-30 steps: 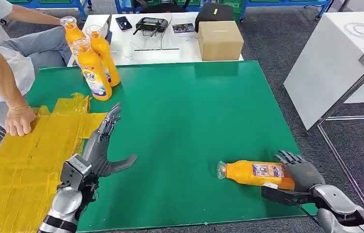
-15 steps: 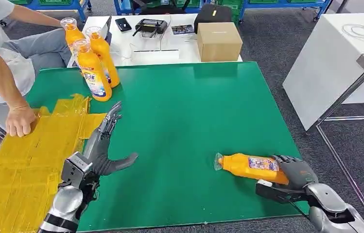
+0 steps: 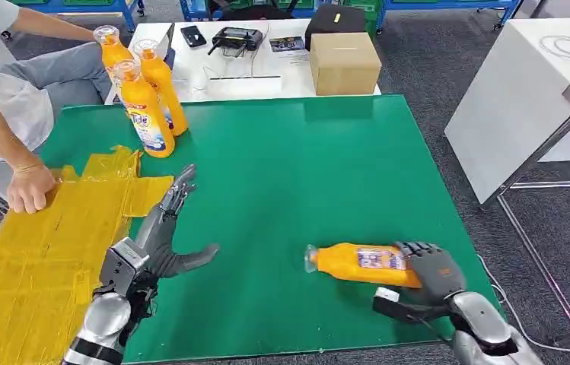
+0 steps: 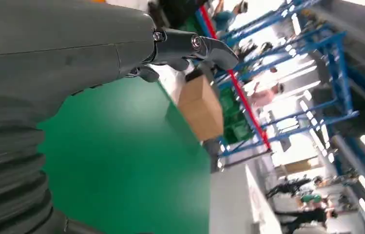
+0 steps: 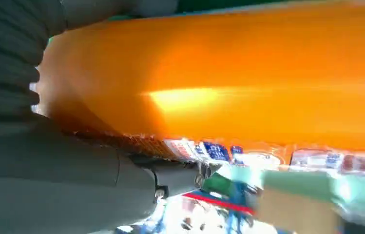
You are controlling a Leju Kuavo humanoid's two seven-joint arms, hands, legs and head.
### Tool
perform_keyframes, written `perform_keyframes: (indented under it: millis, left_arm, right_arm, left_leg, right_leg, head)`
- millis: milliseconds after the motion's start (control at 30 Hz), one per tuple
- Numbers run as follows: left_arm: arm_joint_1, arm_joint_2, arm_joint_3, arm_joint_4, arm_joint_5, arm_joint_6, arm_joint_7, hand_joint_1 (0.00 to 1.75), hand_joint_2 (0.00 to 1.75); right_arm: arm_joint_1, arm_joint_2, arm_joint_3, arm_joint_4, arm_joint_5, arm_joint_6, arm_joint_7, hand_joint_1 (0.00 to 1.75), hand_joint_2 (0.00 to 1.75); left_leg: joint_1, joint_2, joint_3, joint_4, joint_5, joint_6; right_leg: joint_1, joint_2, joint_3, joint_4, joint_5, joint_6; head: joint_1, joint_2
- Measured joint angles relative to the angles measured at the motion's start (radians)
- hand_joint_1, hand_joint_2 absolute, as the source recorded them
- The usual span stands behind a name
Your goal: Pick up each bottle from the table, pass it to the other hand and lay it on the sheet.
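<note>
Head view: right hand [image 3: 432, 272] grips a lying orange bottle [image 3: 358, 264] near the green table's [image 3: 289, 175] front-right corner; left hand [image 3: 161, 232] spread wide, holding nothing.

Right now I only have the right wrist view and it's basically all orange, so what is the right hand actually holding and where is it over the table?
Observer: The right hand grips the base end of an orange bottle lying sideways, cap toward the left hand, near the front right of the green table.
Operator: Is the left hand ready to take it?
Observer: The left hand is open, fingers spread, at the edge of the yellow sheet.
Operator: Anything on the sheet?
Observer: A person's hand rests on its far edge.
Operator: Any bottles left?
Observer: Three standing bottles at the far left corner.
</note>
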Motion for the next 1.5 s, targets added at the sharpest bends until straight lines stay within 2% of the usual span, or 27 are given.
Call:
perform_keyframes:
  millis: [100,200,267,667,967,1500]
  left_arm:
    - [0.009,-0.008,-0.027,0.003,0.011,-0.037,0.022,0.0,1.75]
    - [0.008,-0.014,-0.066,0.019,0.06,-0.087,0.045,0.0,1.75]
    - [0.008,-0.019,-0.097,0.036,0.075,-0.098,0.05,0.0,1.75]
    - [-0.024,-0.022,-0.175,0.084,0.137,-0.11,0.062,0.0,1.75]
    - [-0.035,-0.015,-0.177,0.073,0.196,-0.084,0.055,0.0,1.75]
    - [-0.048,-0.005,-0.121,0.058,0.266,-0.086,0.066,0.0,1.75]
  right_arm:
    - [0.005,0.109,-0.045,-0.054,-0.144,-0.081,-0.058,1.75,1.75]
    - [0.001,0.204,-0.087,-0.09,-0.301,-0.11,-0.129,1.75,1.75]
    - [-0.006,0.258,-0.103,-0.097,-0.353,-0.122,-0.157,1.75,1.75]
    - [-0.052,0.419,-0.116,-0.075,-0.487,-0.116,-0.235,1.75,1.75]
    - [-0.077,0.476,-0.014,0.005,-0.505,-0.032,-0.256,1.75,1.75]
    - [-0.081,0.516,0.165,0.128,-0.503,0.074,-0.262,1.75,1.75]
  left_leg:
    - [0.0,-0.004,-0.006,0.0,0.002,-0.001]
    - [0.001,-0.007,-0.008,0.0,0.002,-0.001]
    - [0.0,-0.008,-0.01,0.0,0.002,-0.001]
    - [0.0,-0.009,-0.013,0.0,0.002,0.0]
    - [0.0,-0.009,-0.014,0.0,0.002,-0.001]
    - [0.0,-0.01,-0.015,0.0,0.002,-0.001]
  right_leg:
    - [0.0,-0.005,-0.006,0.0,0.0,0.0]
    - [0.0,-0.008,-0.006,0.001,-0.001,0.0]
    - [-0.001,-0.008,-0.008,0.0,-0.001,0.0]
    - [-0.001,-0.009,-0.011,0.0,-0.001,0.0]
    - [0.0,-0.009,-0.011,0.001,-0.001,-0.001]
    - [-0.001,-0.011,-0.012,0.001,-0.001,-0.001]
  head:
    - [0.0,0.0]
    - [0.0,0.0]
    - [0.0,0.0]
    - [0.0,0.0]
    - [0.0,0.0]
    - [0.0,0.0]
